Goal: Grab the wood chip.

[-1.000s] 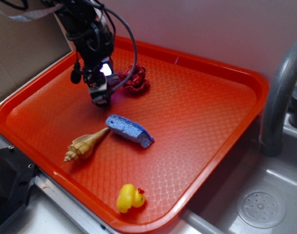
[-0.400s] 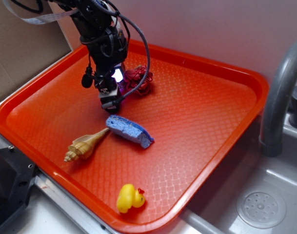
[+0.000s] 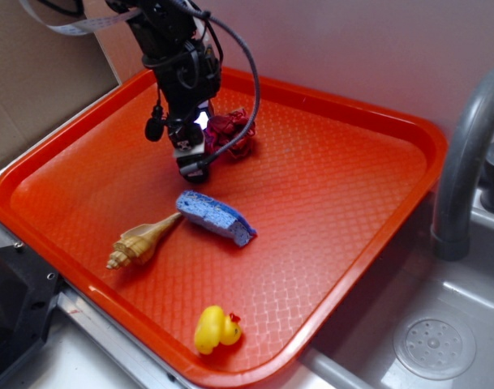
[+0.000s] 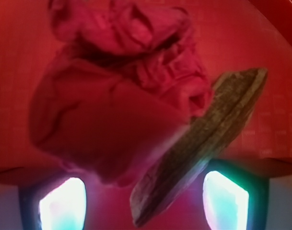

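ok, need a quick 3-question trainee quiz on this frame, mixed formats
1. True or false: in the wrist view the wood chip lies beside the red flower.
2. Multiple choice: which thing sits nearest the front rim of the orange tray? A) blue sponge B) seashell C) yellow duck
3. Fill in: the pincer hangs over the tray just beside the red ____.

Key: 1 true; 2 C; 3 flower. The chip itself cannot be made out in the exterior view, and the wrist view shows that the pincer is open.
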